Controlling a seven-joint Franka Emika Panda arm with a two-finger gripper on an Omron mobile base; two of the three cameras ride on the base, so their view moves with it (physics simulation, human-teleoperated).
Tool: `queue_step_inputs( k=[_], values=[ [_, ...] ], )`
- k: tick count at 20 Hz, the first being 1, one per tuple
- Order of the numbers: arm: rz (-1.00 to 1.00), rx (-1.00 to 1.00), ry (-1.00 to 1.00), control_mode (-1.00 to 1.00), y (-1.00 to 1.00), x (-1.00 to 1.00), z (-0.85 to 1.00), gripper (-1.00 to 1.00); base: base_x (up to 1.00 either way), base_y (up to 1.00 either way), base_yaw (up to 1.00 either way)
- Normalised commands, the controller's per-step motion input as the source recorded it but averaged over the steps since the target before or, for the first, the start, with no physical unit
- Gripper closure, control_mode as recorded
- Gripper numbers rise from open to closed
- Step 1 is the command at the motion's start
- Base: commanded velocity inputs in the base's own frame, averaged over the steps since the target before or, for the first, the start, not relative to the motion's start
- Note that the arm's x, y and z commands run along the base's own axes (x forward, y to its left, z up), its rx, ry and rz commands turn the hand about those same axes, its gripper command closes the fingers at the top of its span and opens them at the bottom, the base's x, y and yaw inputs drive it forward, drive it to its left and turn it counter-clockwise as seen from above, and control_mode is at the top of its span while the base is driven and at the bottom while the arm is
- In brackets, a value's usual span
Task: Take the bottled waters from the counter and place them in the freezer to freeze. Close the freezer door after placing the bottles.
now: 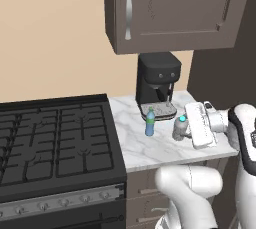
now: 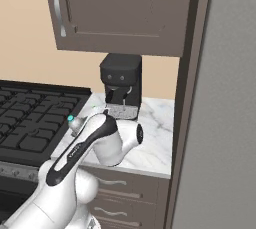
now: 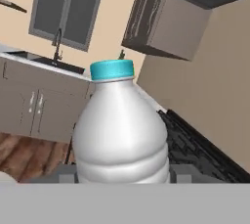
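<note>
A clear greyish bottled water [image 3: 122,135] with a teal cap stands between my fingertips, whose grey pads [image 3: 183,173] press on both its sides. In the left base view my gripper [image 1: 184,129] reaches in from the right and is shut on this bottle [image 1: 179,129] at the right part of the marble counter [image 1: 145,150]. Whether the bottle's base touches the counter I cannot tell. The translucent blue bottled water [image 1: 150,122] stands upright just left of it, in front of the coffee machine. From the right base view, the held bottle's cap [image 2: 70,119] peeks out behind my arm. The freezer's grey face [image 2: 227,123] fills the right side.
A black coffee machine [image 1: 158,85] stands at the back of the counter, under a brown wall cabinet [image 1: 175,8]. The black gas stove [image 1: 55,143] borders the counter on the left. A dark vertical panel [image 2: 187,98] separates the counter from the freezer.
</note>
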Motion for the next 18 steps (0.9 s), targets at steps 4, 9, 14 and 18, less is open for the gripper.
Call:
queue_step_inputs(
  k=[4, 9, 14, 18],
  values=[
    [-0.07, 0.08, -0.02, -1.00, 0.04, -0.16, 0.39, 1.00, 0.00, 0.00, 0.00],
    [0.00, 0.09, 0.01, -1.00, 0.00, 0.00, 0.00, 1.00, 0.00, 0.00, 0.00],
    [-0.01, 0.28, 0.12, -1.00, -0.02, 0.06, 0.03, 1.00, 0.00, 0.00, 0.00],
    [0.00, 0.03, 0.01, 1.00, 0.00, 0.00, 0.00, 1.00, -0.06, 0.00, 0.00]
  ],
)
